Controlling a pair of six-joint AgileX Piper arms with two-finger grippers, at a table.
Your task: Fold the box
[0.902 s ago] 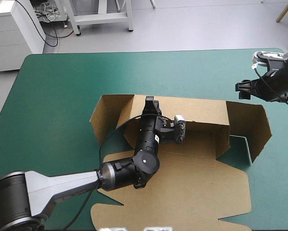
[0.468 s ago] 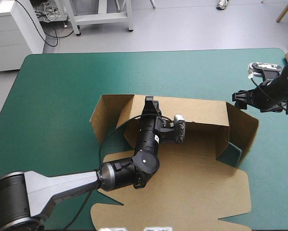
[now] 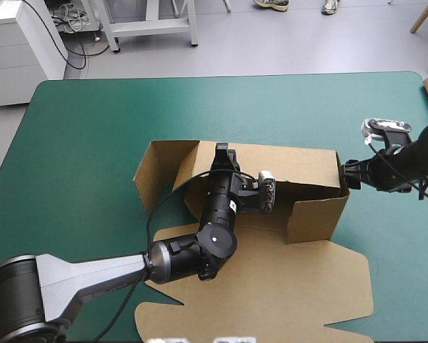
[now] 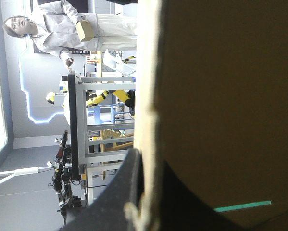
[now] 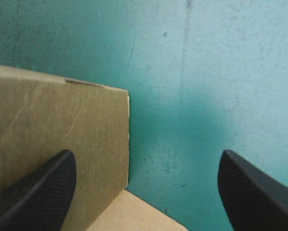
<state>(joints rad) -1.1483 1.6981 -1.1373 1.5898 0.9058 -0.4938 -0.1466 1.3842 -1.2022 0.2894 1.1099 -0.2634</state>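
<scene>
Box [image 3: 271,279]: brown board sheet near the table's middle, with its back wall [image 3: 299,166] raised and a wide panel lying flat toward the near edge.
Right end flap [image 3: 312,216]: stands upright, angled across the box's right end.
Left end flap [image 3: 153,171]: raised, splayed outward from the back wall.
Left gripper [image 3: 223,151]: at the back wall's top edge, black fingers [image 4: 127,192] pinching the board between them.
Right gripper [image 3: 351,175]: just beside the box's right end, fingers [image 5: 33,192] spread wide apart, the flap's corner ahead of them.
Table [image 3: 92,128]: teal-green cover shows on every side of the box.
</scene>
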